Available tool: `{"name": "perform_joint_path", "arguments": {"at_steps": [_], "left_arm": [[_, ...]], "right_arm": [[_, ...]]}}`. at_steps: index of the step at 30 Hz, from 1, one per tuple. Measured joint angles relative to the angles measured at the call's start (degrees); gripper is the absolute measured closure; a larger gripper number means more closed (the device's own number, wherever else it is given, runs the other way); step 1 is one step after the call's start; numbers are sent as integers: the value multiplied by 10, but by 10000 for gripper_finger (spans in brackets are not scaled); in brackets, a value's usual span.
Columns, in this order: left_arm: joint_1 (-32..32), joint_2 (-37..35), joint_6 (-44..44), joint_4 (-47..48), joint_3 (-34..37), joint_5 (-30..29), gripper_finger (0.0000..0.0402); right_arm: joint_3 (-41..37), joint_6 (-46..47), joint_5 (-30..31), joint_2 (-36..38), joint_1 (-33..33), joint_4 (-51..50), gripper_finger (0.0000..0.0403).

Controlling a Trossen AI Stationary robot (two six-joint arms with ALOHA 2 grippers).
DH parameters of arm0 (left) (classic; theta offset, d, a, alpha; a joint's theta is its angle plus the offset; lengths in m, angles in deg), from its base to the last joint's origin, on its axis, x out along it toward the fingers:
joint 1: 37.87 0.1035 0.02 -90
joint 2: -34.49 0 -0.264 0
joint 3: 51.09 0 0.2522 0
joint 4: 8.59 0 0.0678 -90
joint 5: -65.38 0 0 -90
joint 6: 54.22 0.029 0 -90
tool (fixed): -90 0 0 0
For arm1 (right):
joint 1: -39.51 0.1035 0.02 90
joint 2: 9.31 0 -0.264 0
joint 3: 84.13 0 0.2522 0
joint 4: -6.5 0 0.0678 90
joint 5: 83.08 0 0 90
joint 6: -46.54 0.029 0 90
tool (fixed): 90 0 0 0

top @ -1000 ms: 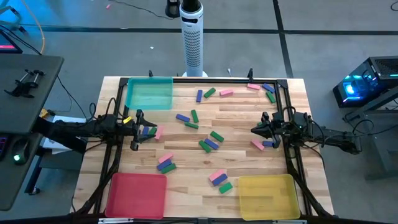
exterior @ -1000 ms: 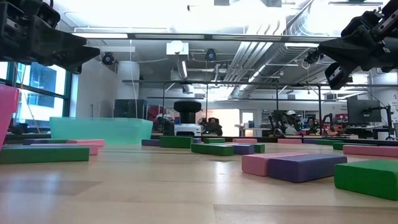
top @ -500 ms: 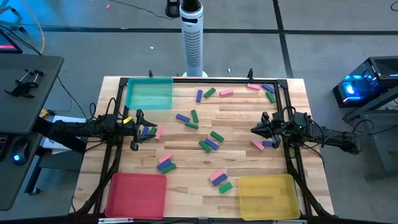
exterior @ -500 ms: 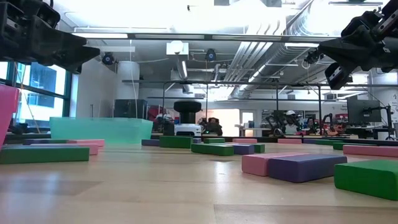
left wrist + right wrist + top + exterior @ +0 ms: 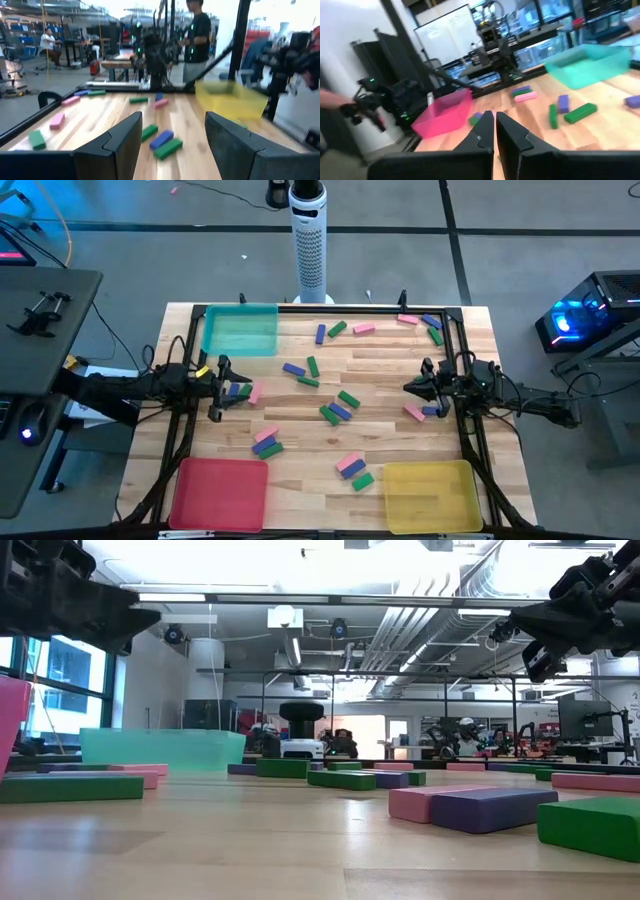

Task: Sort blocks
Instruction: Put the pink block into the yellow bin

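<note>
The left gripper (image 5: 222,388) hangs above the left side of the worktop (image 5: 380,370) with its jaws apart and nothing between them; in its wrist view the two dark fingers (image 5: 118,142) frame green and blue blocks lying on the wood beyond. Just beside it, under its tip, lie a blue, a green and a pink block. The right gripper (image 5: 412,387) hovers over the right side with its jaws pressed together and empty, a pink and a blue block lying near it.

The blocks (image 5: 338,409) lie scattered flat across the wood in blue, green and pink: a cluster in the middle, some near the far right corner, others toward the near edge. None shows inside a tray. The teal tray (image 5: 240,330) sits at the far left corner, the red tray (image 5: 220,492) at the near left, the yellow tray (image 5: 432,494) at the near right.

A person (image 5: 196,37) stands beyond the worktop in the left wrist view.
</note>
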Motion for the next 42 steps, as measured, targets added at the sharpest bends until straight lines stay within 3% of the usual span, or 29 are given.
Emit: {"name": "perform_joint_path", "arguments": {"at_steps": [2,4,6,9,12,16,19,21,28,33,39,42], "left_arm": [[0,0,-26,-22,0,0,197],[0,0,-44,-47,0,0,197],[0,0,-44,-64,0,0,197],[0,0,-44,-85,0,0,197],[0,0,-44,-86,0,0,197],[0,0,-44,-83,0,0,197],[0,0,-44,-83,0,0,197],[0,0,-44,-83,0,0,197],[0,0,-44,-83,0,0,197],[0,0,-44,-82,0,0,197],[0,0,-44,-82,0,0,197],[0,0,-45,-82,0,0,197]], "right_arm": [[0,129,20,0,0,44,402],[0,260,80,0,0,90,402],[0,326,134,-1,0,131,402],[9,297,136,-3,1,181,402],[59,224,122,-28,13,156,402],[181,124,147,-119,29,-49,402],[283,113,200,-227,32,-258,402],[334,113,204,-307,28,-362,402],[376,123,139,-544,17,-527,395],[374,118,92,-648,15,-555,336],[374,123,93,-720,27,-540,233],[374,146,105,-747,44,-547,203]]}}
